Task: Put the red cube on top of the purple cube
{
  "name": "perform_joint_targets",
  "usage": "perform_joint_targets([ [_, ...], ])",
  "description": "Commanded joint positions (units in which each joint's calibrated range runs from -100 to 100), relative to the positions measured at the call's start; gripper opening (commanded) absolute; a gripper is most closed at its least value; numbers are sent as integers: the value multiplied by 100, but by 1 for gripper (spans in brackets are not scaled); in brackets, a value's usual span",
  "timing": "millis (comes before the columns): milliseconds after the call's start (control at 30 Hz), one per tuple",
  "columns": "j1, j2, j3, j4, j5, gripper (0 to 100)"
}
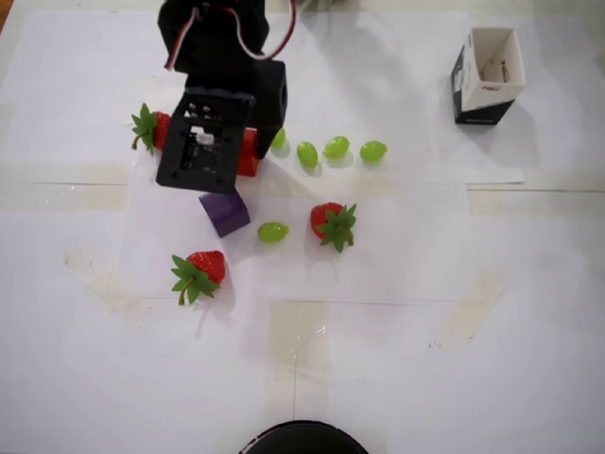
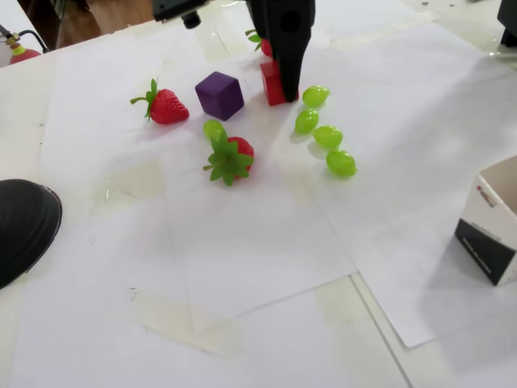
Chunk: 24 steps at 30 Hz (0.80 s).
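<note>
The red cube [image 1: 249,152] sits between the fingers of my gripper [image 1: 246,163], just above or on the paper; I cannot tell which. In the fixed view one black finger covers the right side of the red cube [image 2: 270,80] and the other finger is hidden behind it, so the gripper [image 2: 279,89] is shut on it. The purple cube [image 1: 227,214] lies a little nearer the front. In the overhead view its far edge is covered by the gripper's head. In the fixed view the purple cube [image 2: 220,94] stands free to the left of the red one.
Three strawberries [image 1: 199,271] [image 1: 333,224] [image 1: 151,128] and several green grapes [image 1: 336,148] [image 1: 272,231] lie around the cubes. An open carton [image 1: 487,76] stands at the far right. A black round object [image 2: 20,226] sits at the table's near edge.
</note>
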Motion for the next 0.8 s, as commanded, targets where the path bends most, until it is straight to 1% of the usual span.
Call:
perform_joint_targets([
  [0,-23,-34,-326,-119,44,17],
  [100,-23,-43,-362,-168,132,17],
  [333,-8,-163,-362,-168,249,11],
  [467,6,-292,-353,-86,264,8],
  [767,43,-627,-316,20,274,4],
])
